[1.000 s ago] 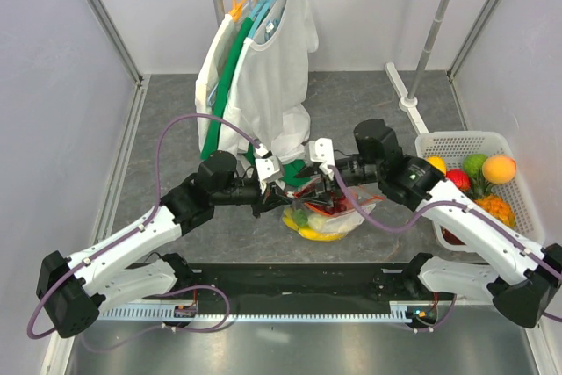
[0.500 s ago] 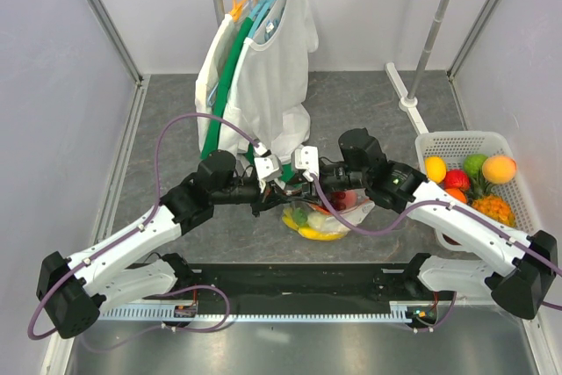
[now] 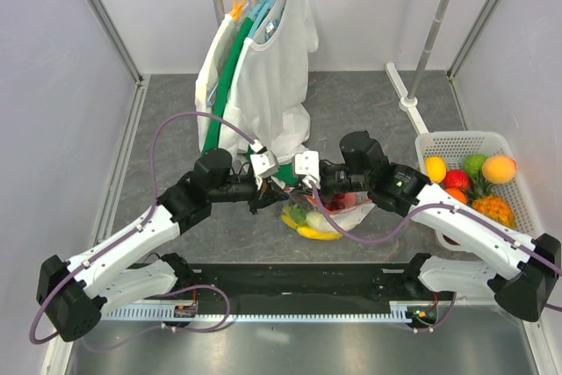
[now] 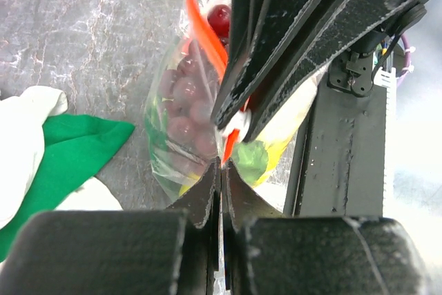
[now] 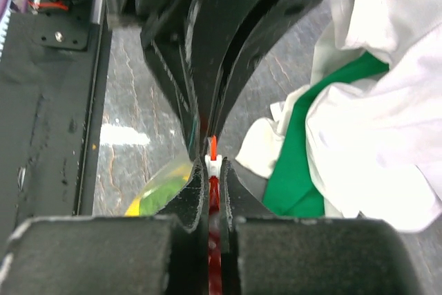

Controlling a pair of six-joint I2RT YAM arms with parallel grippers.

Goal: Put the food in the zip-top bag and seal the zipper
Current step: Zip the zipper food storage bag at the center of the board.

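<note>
The clear zip-top bag [image 3: 338, 215] hangs between both grippers just above the table, and the food [image 3: 309, 231] shows through it as yellow, green and dark red pieces [image 4: 185, 94]. My left gripper [image 4: 222, 168] is shut on the bag's end at the orange zipper [image 4: 207, 39]. Right beside it, my right gripper [image 5: 213, 164] is shut on the zipper's small white slider [image 5: 213, 166]. In the top view the left gripper [image 3: 274, 189] and right gripper [image 3: 299, 189] nearly touch tip to tip.
A white slatted basket [image 3: 450, 143] holding more fruit stands at the right. White and green shirts [image 3: 263, 76] hang from a rack behind the grippers, hems on the table [image 5: 304, 150]. The rack's pole foot [image 3: 406, 94] is at the back right.
My right gripper has moved down beside the left gripper and has closed on the slider. The left gripper stayed shut and shifted slightly back.
</note>
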